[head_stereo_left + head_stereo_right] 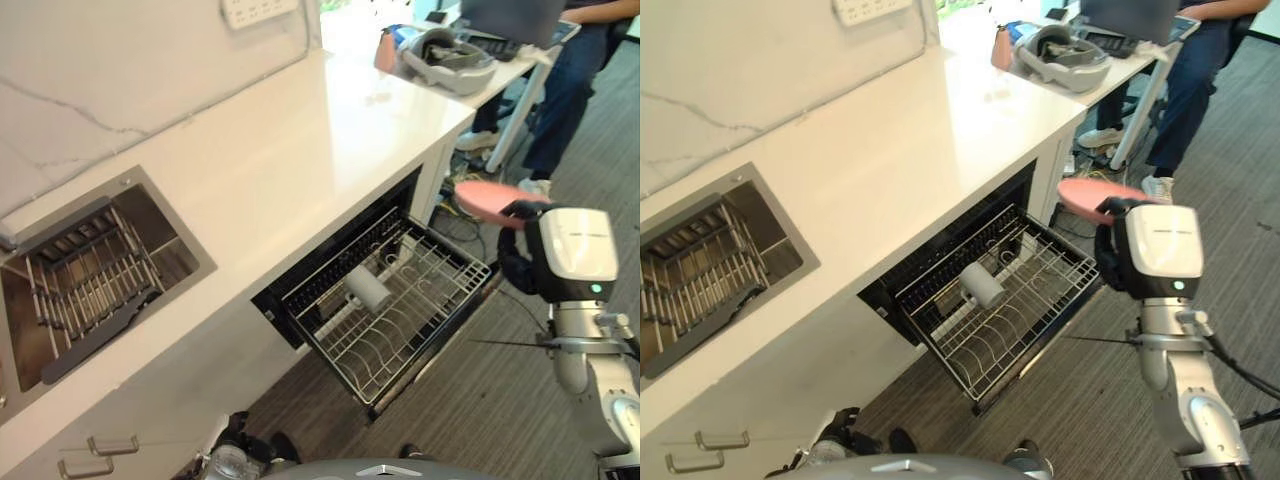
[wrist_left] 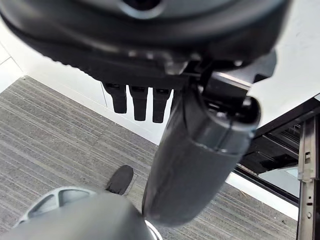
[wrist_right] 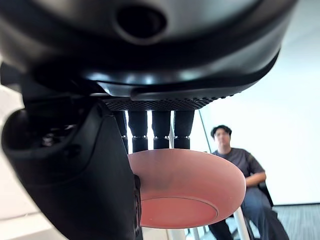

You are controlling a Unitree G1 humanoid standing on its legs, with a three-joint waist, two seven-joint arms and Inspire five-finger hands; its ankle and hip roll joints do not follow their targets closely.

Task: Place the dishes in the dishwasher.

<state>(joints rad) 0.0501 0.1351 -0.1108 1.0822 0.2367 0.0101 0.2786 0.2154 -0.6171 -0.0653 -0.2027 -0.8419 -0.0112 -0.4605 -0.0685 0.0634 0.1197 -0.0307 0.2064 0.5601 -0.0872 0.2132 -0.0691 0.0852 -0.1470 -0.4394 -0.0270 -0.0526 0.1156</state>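
My right hand [image 1: 516, 262] is shut on a shallow pink bowl [image 1: 487, 198], pinching its rim between the thumb [image 3: 75, 175] and the fingers [image 3: 161, 131]. It holds the bowl [image 3: 192, 187] in the air, to the right of the dishwasher and above the carpet. The dishwasher's wire rack [image 1: 420, 312] is pulled out from under the white counter [image 1: 300, 150], and a white cup [image 1: 367, 288] lies on its side in it. My left hand [image 2: 195, 150] hangs low beside the cabinet front, fingers [image 2: 140, 102] straight, holding nothing.
A steel sink [image 1: 170, 245] with a dish rack [image 1: 85, 275] is set in the counter at the left. At the back right stands a white desk [image 1: 510, 70] with a headset [image 1: 447, 55], and a person [image 1: 572, 70] is beside it. Grey carpet [image 1: 500, 400] lies around the open dishwasher.
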